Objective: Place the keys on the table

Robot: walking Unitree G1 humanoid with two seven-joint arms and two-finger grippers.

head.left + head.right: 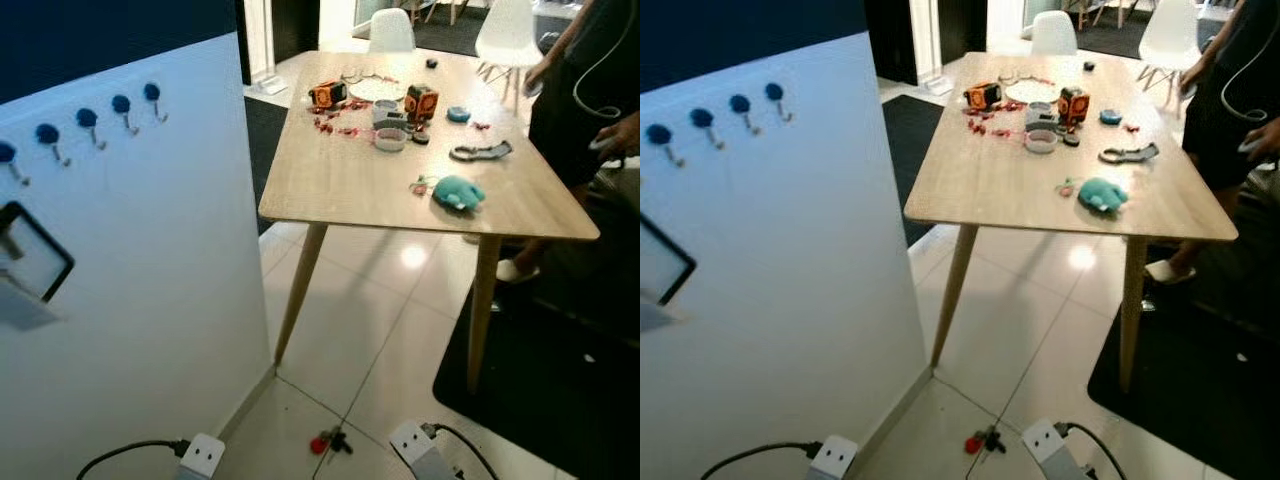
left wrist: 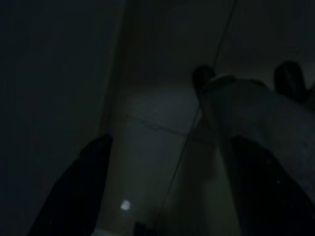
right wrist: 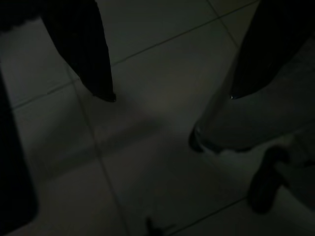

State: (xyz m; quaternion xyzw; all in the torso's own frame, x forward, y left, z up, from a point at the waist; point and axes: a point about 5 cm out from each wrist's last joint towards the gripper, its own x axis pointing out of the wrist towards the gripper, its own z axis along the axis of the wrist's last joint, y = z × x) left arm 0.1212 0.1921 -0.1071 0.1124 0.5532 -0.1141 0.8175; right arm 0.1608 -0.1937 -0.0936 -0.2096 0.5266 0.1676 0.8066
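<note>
White tiled floor, glossy, with a dark rug at the right. Keys with a red tag on the floor tile near the bottom edge of the head views, between the two arms, not on the table. Left hand hanging low over the floor in a very dark wrist view, fingers spread wide apart, nothing held. Right hand likewise low over the tiles, fingers wide apart, empty. To the left, a white panel with a row of blue-knobbed hooks. Beyond, a light wooden table on angled legs. On it, near edge first: a teal plush toy, a dark curved tool, a small grey bowl, two orange-and-black devices, scattered red bits. Person in dark clothing standing at the table's far right corner. White chairs behind.
</note>
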